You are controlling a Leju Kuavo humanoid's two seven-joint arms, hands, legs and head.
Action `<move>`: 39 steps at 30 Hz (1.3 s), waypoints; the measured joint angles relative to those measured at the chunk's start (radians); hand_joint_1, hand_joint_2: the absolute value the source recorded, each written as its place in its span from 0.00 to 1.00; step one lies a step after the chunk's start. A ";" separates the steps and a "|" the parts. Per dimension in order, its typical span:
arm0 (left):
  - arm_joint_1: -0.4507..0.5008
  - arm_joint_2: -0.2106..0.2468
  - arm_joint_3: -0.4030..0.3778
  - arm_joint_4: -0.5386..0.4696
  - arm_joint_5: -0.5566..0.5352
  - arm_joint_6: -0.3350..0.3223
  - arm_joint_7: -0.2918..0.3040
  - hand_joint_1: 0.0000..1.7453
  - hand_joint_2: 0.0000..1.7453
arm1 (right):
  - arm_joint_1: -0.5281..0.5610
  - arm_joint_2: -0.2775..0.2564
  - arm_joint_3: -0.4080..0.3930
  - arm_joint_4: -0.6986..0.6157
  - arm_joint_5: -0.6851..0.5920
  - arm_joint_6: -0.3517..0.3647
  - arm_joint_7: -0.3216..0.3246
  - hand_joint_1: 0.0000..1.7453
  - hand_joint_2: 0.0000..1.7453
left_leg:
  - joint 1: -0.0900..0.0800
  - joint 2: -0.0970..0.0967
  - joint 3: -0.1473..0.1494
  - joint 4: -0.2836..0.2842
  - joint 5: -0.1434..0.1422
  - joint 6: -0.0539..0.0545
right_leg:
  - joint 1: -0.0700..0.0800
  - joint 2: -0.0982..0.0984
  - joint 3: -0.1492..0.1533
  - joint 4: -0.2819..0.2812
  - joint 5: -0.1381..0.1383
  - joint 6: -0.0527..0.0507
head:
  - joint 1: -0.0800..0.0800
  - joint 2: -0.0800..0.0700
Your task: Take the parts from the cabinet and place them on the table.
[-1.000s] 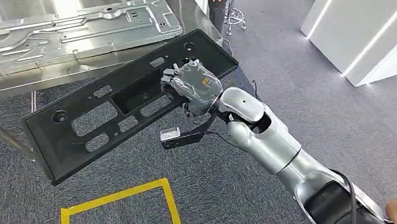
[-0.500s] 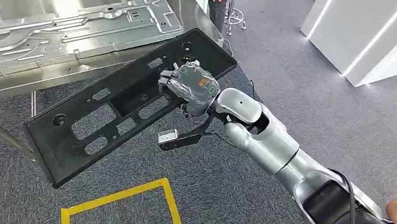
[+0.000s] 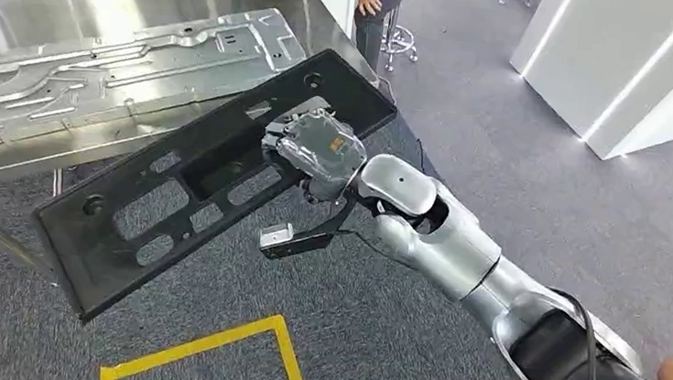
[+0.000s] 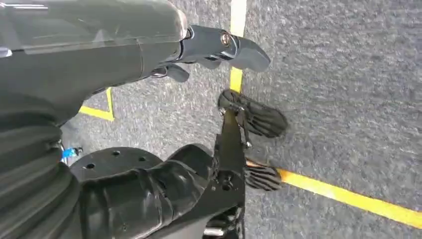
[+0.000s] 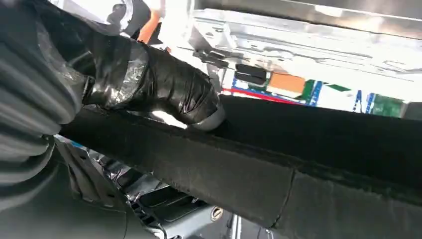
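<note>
Yellow tape corner [image 3: 209, 349] on grey carpet floor [image 3: 469, 101] nearest, low in head view. Silver right arm [image 3: 456, 246] coming in from lower right, right hand [image 3: 318, 152] wrapped in grey cover, gripping long black plastic perforated panel [image 3: 166, 203] at its long edge near the middle; fingers curled over the panel's top face, thumb side hidden below. Right wrist view: dark taped finger [image 5: 169, 94] pressed down on the panel's black edge [image 5: 298, 149], confirming the clamp. Panel held in the air, tilted, far end overlapping the near edge of the stainless steel table [image 3: 17, 15]; contact with the table: cannot tell. Near end hanging over carpet, beside the table leg. Left hand [image 4: 149, 55] in left wrist view hanging above carpet, holding nothing, dark fingers loosely extended; exact spread hard to tell. On the table beyond the panel: flat stamped silver metal plate [image 3: 123, 61], lying flat. Farthest: person [image 3: 381, 1] standing by the table corner, beside a chrome stool base [image 3: 399, 39]; white panels [image 3: 620, 59] at far right.
</note>
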 joint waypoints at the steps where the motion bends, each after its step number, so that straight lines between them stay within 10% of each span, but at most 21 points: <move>1: 0.000 0.000 0.000 0.000 0.000 0.000 0.000 0.00 1.00 | 0.002 -0.005 0.000 0.002 0.000 0.000 0.000 1.00 1.00 | 0.004 -0.003 -0.005 0.005 -0.017 -0.012 | -0.005 0.026 0.020 -0.035 -0.008 0.008 | 0.000 0.000; 6: -0.006 -0.001 0.000 -0.005 -0.001 0.000 0.002 0.00 1.00 | -0.002 -0.006 0.003 0.001 0.000 0.005 -0.002 1.00 1.00 | 0.009 -0.018 0.018 -0.012 -0.046 -0.051 | 0.002 0.017 0.069 -0.062 -0.077 -0.043 | 0.003 0.000; 8: -0.011 -0.002 0.000 -0.008 -0.001 0.001 0.001 0.00 1.00 | -0.008 -0.007 0.003 0.000 -0.001 0.005 -0.001 1.00 1.00 | 0.008 0.028 -0.016 0.082 -0.049 -0.057 | 0.004 0.000 0.115 -0.086 -0.097 -0.058 | 0.001 0.000; 11: -0.008 -0.002 0.000 -0.008 -0.001 0.003 0.001 0.00 1.00 | 0.010 -0.008 0.003 0.007 -0.002 0.010 -0.002 1.00 1.00 | 0.006 0.033 -0.201 0.320 -0.080 -0.058 | 0.008 -0.028 0.199 -0.123 -0.139 -0.057 | 0.003 0.000; 13: 0.007 -0.002 0.000 -0.008 -0.001 0.003 0.003 0.00 1.00 | 0.018 -0.007 0.004 0.011 -0.001 0.011 -0.003 1.00 1.00 | 0.006 0.035 -0.271 0.301 0.035 -0.054 | 0.008 -0.042 0.267 -0.140 -0.179 -0.054 | 0.002 0.000; 15: 0.015 -0.001 0.000 -0.008 -0.002 0.003 0.002 0.00 1.00 | 0.015 -0.006 0.004 0.011 -0.002 0.011 -0.003 1.00 1.00 | 0.004 0.049 -0.252 0.103 0.236 -0.041 | 0.008 -0.055 0.344 -0.157 -0.225 -0.047 | 0.002 0.000; 16: 0.017 0.000 0.000 -0.008 -0.002 0.003 0.000 0.00 1.00 | 0.017 -0.006 0.004 0.011 -0.002 0.011 -0.003 1.00 1.00 | -0.006 0.070 -0.241 0.077 0.253 -0.038 | 0.007 -0.062 0.384 -0.173 -0.245 -0.041 | 0.004 0.000; 18: 0.017 -0.003 0.000 -0.003 -0.002 0.001 -0.002 0.00 1.00 | 0.018 -0.006 0.005 0.016 -0.002 0.012 -0.003 1.00 1.00 | -0.026 0.094 -0.221 0.088 0.234 -0.023 | 0.015 -0.073 0.408 -0.210 -0.251 -0.025 | -0.001 0.000; 20: 0.009 -0.002 0.000 -0.005 -0.002 0.001 0.000 0.00 1.00 | 0.009 -0.005 0.005 0.008 -0.002 0.011 -0.003 1.00 1.00 | -0.026 0.076 -0.177 0.056 0.145 -0.010 | 0.016 -0.088 0.447 -0.224 -0.256 -0.014 | 0.000 0.000; 23: 0.011 0.000 0.000 -0.009 -0.002 0.001 -0.001 0.00 1.00 | -0.001 -0.002 0.005 0.002 -0.002 0.010 -0.002 1.00 1.00 | -0.011 0.039 -0.090 -0.015 0.082 0.003 | 0.014 -0.034 0.307 0.030 -0.172 -0.007 | 0.002 0.000; 26: 0.025 -0.003 0.000 -0.007 -0.002 0.001 0.000 0.00 1.00 | 0.043 -0.003 0.011 0.015 -0.003 0.012 -0.004 1.00 1.00 | -0.012 -0.007 0.029 -0.088 0.048 0.009 | 0.014 -0.015 0.160 0.175 -0.286 -0.010 | 0.002 0.000; 29: 0.034 -0.003 0.000 -0.007 -0.002 0.002 0.000 0.00 1.00 | 0.043 -0.008 0.021 0.020 -0.003 0.011 -0.003 1.00 1.00 | -0.016 -0.050 0.127 -0.141 0.017 0.009 | 0.015 -0.012 0.047 0.120 -0.359 -0.014 | 0.003 0.000; 30: 0.036 -0.003 0.000 -0.007 -0.002 0.003 0.000 0.00 1.00 | 0.043 -0.010 0.021 0.021 -0.003 0.011 -0.002 1.00 1.00 | -0.018 -0.070 0.175 -0.161 -0.006 0.007 | 0.015 -0.007 0.004 0.043 -0.291 -0.018 | 0.003 0.000; 31: 0.038 -0.003 0.000 -0.007 -0.003 0.003 0.000 0.00 1.00 | 0.044 -0.013 0.021 0.026 -0.003 0.010 -0.002 1.00 1.00 | -0.020 -0.079 0.209 -0.171 -0.027 0.004 | 0.016 0.003 -0.019 -0.036 -0.154 -0.023 | 0.003 0.000; 32: 0.052 -0.007 0.000 -0.003 -0.003 0.002 0.000 0.00 1.00 | 0.052 -0.018 0.022 0.036 -0.003 0.011 -0.003 1.00 1.00 | -0.019 -0.088 0.227 -0.176 -0.055 0.004 | 0.016 0.028 -0.031 -0.152 0.092 -0.028 | 0.004 0.000; 33: 0.043 -0.008 0.000 0.000 -0.003 0.001 -0.001 0.00 1.00 | 0.058 -0.021 0.026 0.044 -0.003 0.008 -0.005 1.00 1.00 | -0.021 -0.100 0.253 -0.150 -0.083 -0.004 | 0.023 0.039 -0.044 -0.175 0.150 -0.038 | -0.001 0.000; 35: 0.032 -0.007 0.000 -0.001 -0.004 0.001 0.000 0.00 1.00 | 0.046 -0.012 0.031 0.028 -0.002 0.012 -0.007 1.00 1.00 | -0.009 -0.110 0.277 -0.167 -0.117 -0.018 | 0.039 0.022 -0.041 -0.098 0.081 -0.065 | 0.001 0.000; 37: 0.019 -0.002 0.000 -0.008 -0.005 0.001 -0.002 0.00 1.00 | 0.006 -0.013 0.031 0.016 -0.001 0.011 -0.003 1.00 1.00 | -0.011 -0.099 0.241 -0.059 -0.077 -0.026 | 0.033 0.009 -0.009 -0.095 0.039 -0.089 | 0.003 0.000; 39: 0.014 -0.008 0.001 -0.007 -0.006 -0.002 -0.003 0.00 1.00 | 0.002 -0.013 0.031 0.017 -0.001 0.008 0.003 1.00 1.00 | -0.008 0.009 0.116 0.158 -0.021 -0.054 | 0.029 -0.003 0.056 -0.113 -0.001 -0.096 | -0.004 0.000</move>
